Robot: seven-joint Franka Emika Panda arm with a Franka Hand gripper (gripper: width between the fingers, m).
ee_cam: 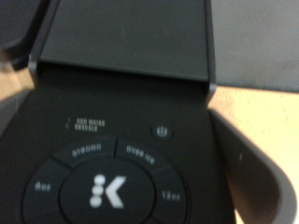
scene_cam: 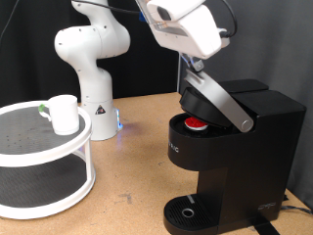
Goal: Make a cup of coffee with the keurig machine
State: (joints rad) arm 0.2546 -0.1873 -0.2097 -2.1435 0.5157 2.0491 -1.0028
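- The keurig (scene_cam: 230, 147) stands at the right of the exterior view, near the front edge of the table (scene_cam: 137, 127). Its lid (scene_cam: 217, 98) is tilted up, and a pod (scene_cam: 198, 123) with a red top sits in the open chamber.
- The drip tray (scene_cam: 186, 212) at its base is bare; no cup stands under the spout.
- The cup (scene_cam: 64, 114) is well apart, on the top tier of a round white rack (scene_cam: 44, 157) at the left of the exterior view.
- The gripper (scene_cam: 196, 67) hangs just above the raised lid, at or very near the grey handle (scene_cam: 227, 106). I cannot tell whether its fingers are open or closed, or whether they touch the handle.
- The wrist view looks straight down onto the lid's top: the K logo (ee_cam: 106, 191), the ring of size buttons and the power button (ee_cam: 163, 132). No fingers show there.
- Judgement: the step in hand looks like closing the lid on the pod. To do it well, the press should fall on the handle or the lid's front edge, following the hinge's arc, not straight down.
- Pushing on the buttons instead could start a brew with no cup in place.
- A sideways shove could slide the machine.
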